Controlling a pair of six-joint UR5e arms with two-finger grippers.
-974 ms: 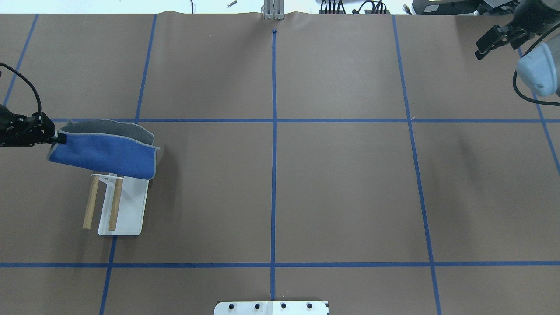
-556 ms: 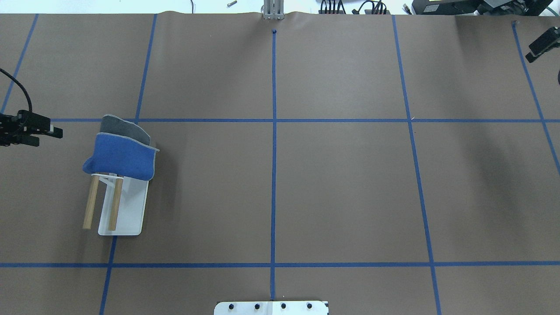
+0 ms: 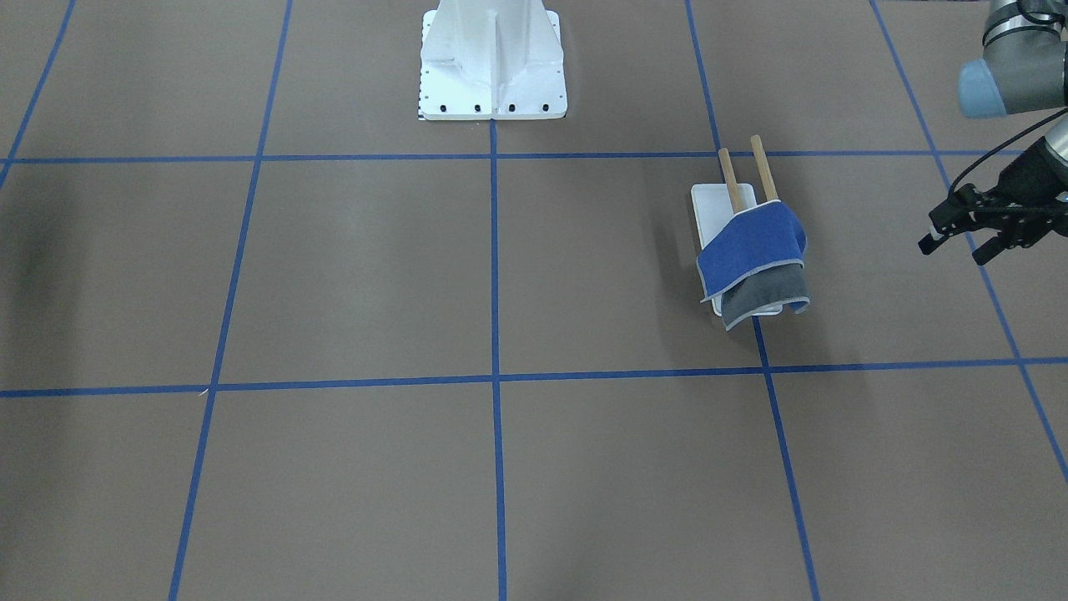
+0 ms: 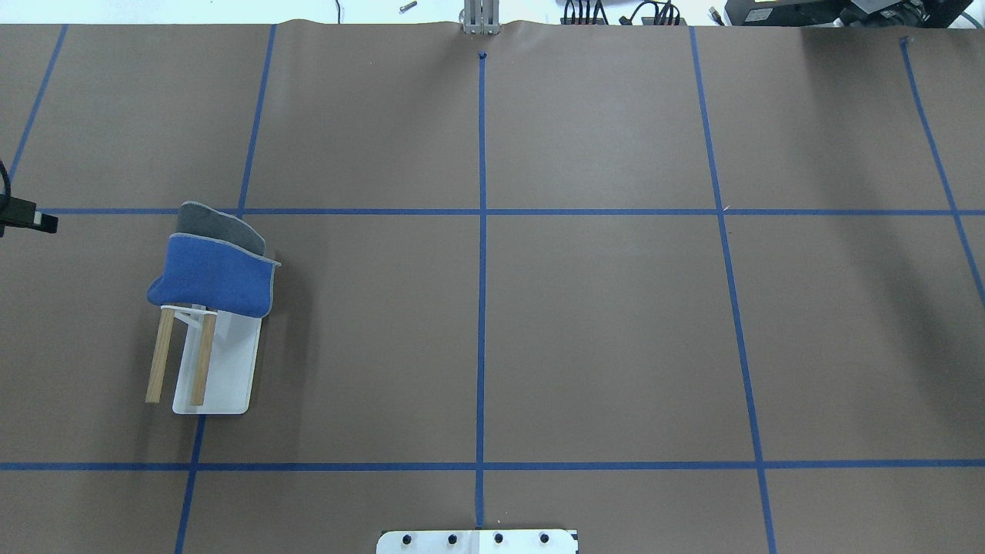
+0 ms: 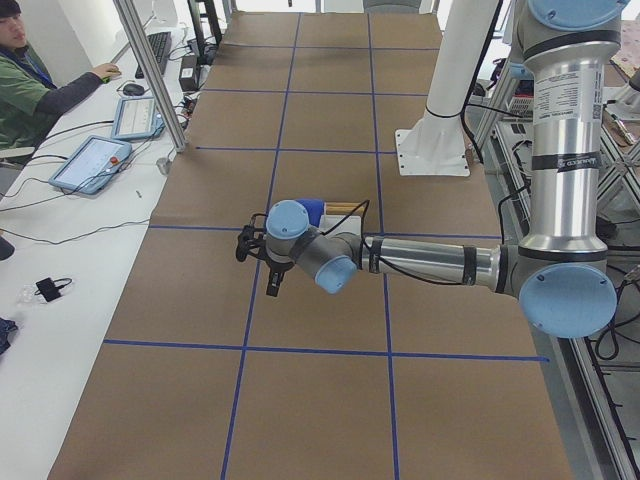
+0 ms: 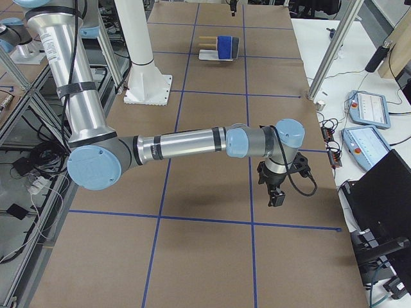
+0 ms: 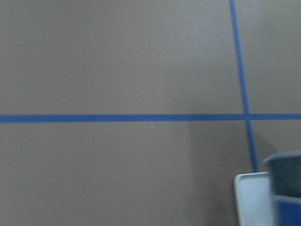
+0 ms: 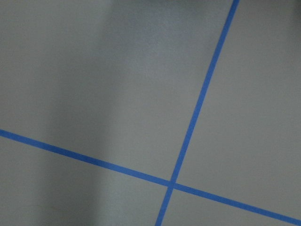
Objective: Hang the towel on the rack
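Observation:
The towel [image 4: 212,281] hangs folded over the far end of the rack's two wooden dowels [image 4: 160,362], blue side up, with the grey side [image 4: 219,227] hanging toward the table. It also shows in the front view [image 3: 751,250]. The rack's white base [image 4: 227,369] stands on the table. My left gripper [image 3: 955,249] is open, empty and well apart from the towel; only a fingertip [image 4: 35,220] shows at the overhead view's left edge. My right gripper [image 6: 275,196] shows only in the exterior right view, over bare table, open and empty.
The big white bolted pedestal [image 3: 492,63] stands at the robot's side of the table. Blue tape lines grid the brown mat. An operator [image 5: 30,90] sits at a side table with tablets. The left wrist view catches the rack base corner [image 7: 251,200].
My left gripper let go of the towel and drew back to the left. The towel's held end dropped onto the dowels. My right arm left the overhead view to the right.

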